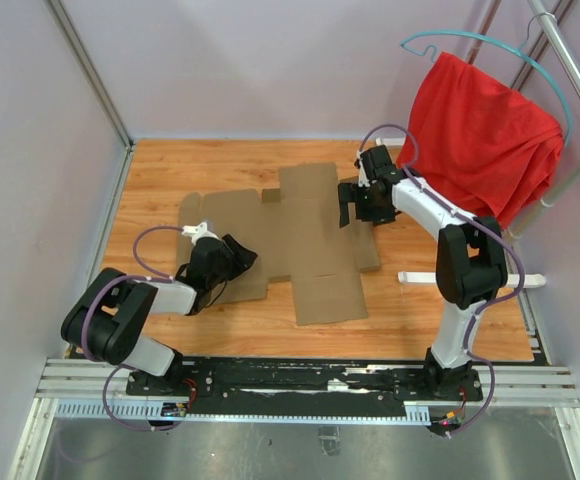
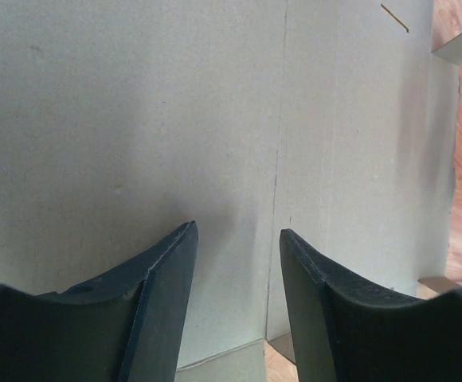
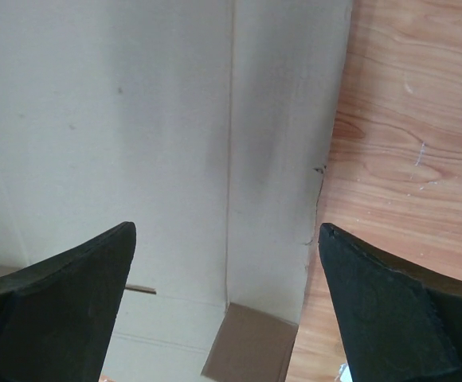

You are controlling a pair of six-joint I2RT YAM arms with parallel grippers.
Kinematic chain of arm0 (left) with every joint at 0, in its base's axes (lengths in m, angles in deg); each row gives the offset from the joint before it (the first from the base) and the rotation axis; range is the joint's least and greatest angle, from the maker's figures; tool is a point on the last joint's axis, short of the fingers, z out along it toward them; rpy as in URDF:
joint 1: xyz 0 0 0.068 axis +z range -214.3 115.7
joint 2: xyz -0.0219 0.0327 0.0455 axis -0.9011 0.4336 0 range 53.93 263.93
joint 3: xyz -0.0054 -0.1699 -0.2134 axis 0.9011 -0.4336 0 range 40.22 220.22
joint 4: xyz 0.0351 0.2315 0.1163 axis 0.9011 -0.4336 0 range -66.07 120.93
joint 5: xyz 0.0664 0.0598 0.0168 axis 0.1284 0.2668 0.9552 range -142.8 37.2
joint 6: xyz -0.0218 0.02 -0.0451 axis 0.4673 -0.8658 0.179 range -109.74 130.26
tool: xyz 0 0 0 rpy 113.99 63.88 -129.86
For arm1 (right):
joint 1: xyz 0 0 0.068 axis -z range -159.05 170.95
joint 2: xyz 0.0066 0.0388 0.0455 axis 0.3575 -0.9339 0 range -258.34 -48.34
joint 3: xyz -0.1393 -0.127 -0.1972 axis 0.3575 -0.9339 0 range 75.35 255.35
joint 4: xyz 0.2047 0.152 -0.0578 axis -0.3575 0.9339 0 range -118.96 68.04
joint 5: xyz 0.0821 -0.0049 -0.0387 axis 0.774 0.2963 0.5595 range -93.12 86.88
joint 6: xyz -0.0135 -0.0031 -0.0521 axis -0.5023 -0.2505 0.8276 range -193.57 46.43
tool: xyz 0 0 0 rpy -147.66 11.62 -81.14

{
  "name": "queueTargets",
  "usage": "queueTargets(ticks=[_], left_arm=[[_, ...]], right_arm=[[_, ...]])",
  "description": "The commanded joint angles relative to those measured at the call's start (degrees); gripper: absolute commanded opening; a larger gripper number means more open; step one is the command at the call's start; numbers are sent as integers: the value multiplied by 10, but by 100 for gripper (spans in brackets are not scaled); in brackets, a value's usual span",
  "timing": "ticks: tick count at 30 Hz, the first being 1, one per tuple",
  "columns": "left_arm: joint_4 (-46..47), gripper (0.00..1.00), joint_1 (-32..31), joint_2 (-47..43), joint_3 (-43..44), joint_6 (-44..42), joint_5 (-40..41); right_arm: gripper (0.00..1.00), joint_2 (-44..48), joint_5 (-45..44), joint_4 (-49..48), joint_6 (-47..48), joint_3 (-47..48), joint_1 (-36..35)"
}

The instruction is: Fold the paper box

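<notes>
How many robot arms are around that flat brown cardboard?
2. The left arm reaches over the left side of the paper box; the right arm hangs over its right edge, near the red cloth. None seems hidden.

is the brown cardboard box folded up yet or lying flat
Flat and unfolded: the brown die-cut cardboard sheet lies spread on the wooden table, no walls standing.

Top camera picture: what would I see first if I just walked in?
Probably the bright red cloth hanging at the back right. Next, the big flat brown paper box spread on the wooden table, with the left end effector open over its left part and the right end effector open over its right edge.
</notes>
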Motion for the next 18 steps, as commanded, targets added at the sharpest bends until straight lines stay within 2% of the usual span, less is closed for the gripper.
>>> queueTargets(ticks=[1, 8, 16, 18], left_arm=[[-159, 54, -11, 40, -59, -1, -34], [-166, 54, -12, 18, -70, 1, -38], [-183, 54, -12, -8, -71, 3, -32], [-185, 54, -12, -9, -71, 3, -33]], right_arm=[[98, -34, 21, -3, 16, -6, 17], [98, -60, 54, -45, 17, -30, 41], [99, -57, 25, -59, 20, -57, 44], [98, -53, 42, -69, 23, -65, 46]])
